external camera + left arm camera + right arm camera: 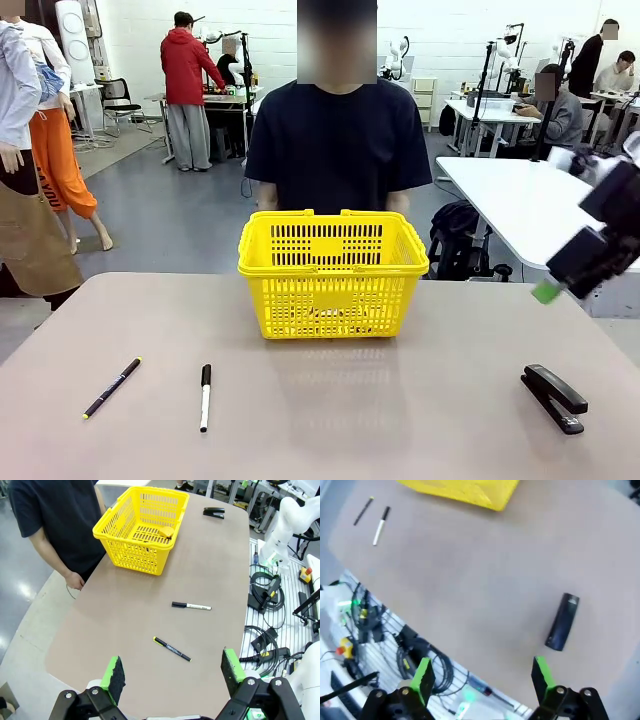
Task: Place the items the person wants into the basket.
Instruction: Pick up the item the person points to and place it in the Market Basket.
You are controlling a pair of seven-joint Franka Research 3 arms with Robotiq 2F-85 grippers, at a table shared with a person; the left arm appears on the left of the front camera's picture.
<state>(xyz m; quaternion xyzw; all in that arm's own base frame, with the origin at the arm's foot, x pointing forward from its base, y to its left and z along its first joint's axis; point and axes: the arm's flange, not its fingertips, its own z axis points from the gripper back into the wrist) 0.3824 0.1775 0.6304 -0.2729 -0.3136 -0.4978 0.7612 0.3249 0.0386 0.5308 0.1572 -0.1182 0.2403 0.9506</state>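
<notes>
We saw the yellow lattice basket [330, 300] upright at the far middle of the table, just before the person [338, 140] in navy. A small yellow item [166, 531] lay inside. The black stapler [553, 397] lay flat, closed, well apart to the right.

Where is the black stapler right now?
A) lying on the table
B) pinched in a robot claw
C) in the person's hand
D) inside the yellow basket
A: the stapler lies flat on the table, apart from the basket, and the right gripper is open and clear of it.
</notes>
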